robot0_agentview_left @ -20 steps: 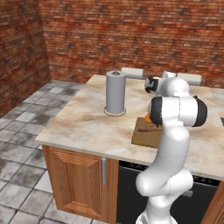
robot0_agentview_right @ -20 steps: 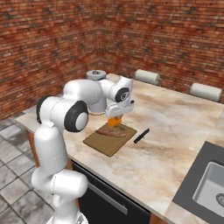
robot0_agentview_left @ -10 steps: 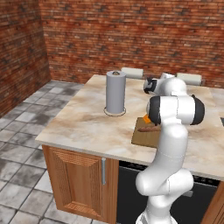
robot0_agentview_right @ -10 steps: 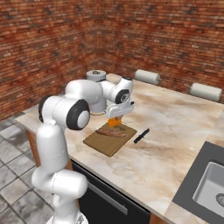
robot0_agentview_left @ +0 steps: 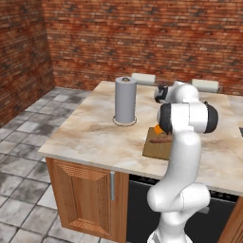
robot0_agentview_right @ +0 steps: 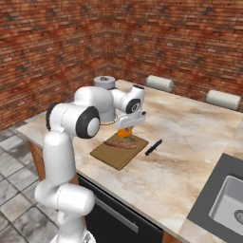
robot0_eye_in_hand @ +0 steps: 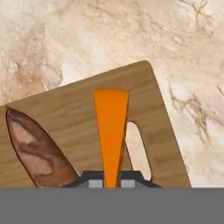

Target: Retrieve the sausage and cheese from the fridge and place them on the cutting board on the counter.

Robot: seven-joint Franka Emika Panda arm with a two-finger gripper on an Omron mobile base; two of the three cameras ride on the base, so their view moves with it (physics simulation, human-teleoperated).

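The gripper (robot0_agentview_right: 126, 129) hangs low over the far end of the cutting board (robot0_agentview_right: 110, 155), which lies on the counter (robot0_agentview_right: 190, 142) at about 6 o'clock from the arm's hand in the right base view. Its jaws are closed almost fully, and between them sits the cheese (robot0_eye_in_hand: 111, 131), a thin bright-orange wedge seen edge-on in the hand view; I judge that the claw has hold of it, with the wedge just over the wood near the board's handle slot. The sausage (robot0_agentview_right: 121, 144) already lies on the board, a brown mottled piece at about 8 o'clock from the cheese in the hand view and close beside it, not touching as far as I can tell. So the first half of the task looks done: the sausage is in its place, and the cheese is brought to the board but, in my judgement, not yet released. What is left is to set the wedge down on the free wood, open the jaws and lift away. A grey paper-towel roll (robot0_agentview_left: 125, 100) stands upright on the counter at about 11 o'clock from the board in the left base view, well apart from it, and a black knife (robot0_agentview_right: 153, 147) lies on the stone just beside the board at about 3 o'clock in the right base view.
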